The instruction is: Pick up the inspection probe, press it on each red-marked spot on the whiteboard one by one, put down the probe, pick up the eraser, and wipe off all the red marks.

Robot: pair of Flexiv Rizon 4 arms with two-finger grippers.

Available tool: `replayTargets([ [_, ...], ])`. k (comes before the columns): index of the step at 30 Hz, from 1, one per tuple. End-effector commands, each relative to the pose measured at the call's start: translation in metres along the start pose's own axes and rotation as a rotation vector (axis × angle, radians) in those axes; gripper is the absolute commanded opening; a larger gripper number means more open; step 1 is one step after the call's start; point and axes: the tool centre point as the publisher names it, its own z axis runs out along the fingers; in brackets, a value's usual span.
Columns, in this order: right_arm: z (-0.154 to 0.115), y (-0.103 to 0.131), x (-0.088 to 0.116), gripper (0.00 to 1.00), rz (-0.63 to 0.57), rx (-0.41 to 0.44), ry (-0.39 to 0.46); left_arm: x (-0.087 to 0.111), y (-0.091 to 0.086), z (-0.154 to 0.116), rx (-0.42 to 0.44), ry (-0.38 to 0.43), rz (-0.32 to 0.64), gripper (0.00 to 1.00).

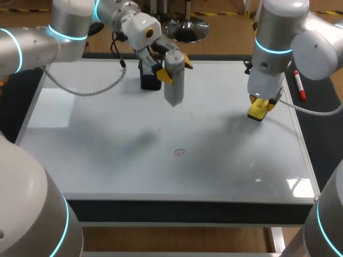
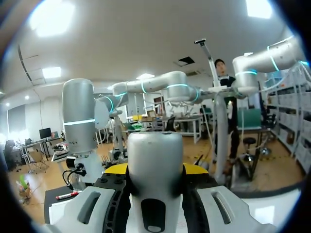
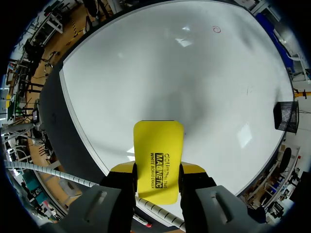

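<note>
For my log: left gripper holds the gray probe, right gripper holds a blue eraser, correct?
No: the eraser in the right gripper is yellow, not blue, as the right wrist view shows. The left gripper does hold the gray probe.

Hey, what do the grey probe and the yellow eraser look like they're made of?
The probe: smooth silver-grey shell with soft highlights, likely plastic or painted metal; I cannot tell which. The eraser: bright yellow, smooth, flat, with rounded corners and print on it, probably moulded plastic.
</note>
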Motion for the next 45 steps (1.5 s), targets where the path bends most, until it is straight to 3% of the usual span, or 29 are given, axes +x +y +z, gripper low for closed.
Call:
replayTargets([
  [1,-0.001,-0.001,0.001,0.00,-0.002,0.001,0.002,0.011,0.005,0.016,0.017,-0.265,-0.006,0.00],
  [34,-0.001,-0.001,0.001,0.00,-0.002,0.001,0.002,0.033,0.064,0.061,0.078,-0.033,-0.034,0.00],
  [45,-0.001,-0.001,0.001,0.00,-0.002,0.001,0.002,0.034,0.080,0.074,0.100,-0.006,-0.067,0.00],
])
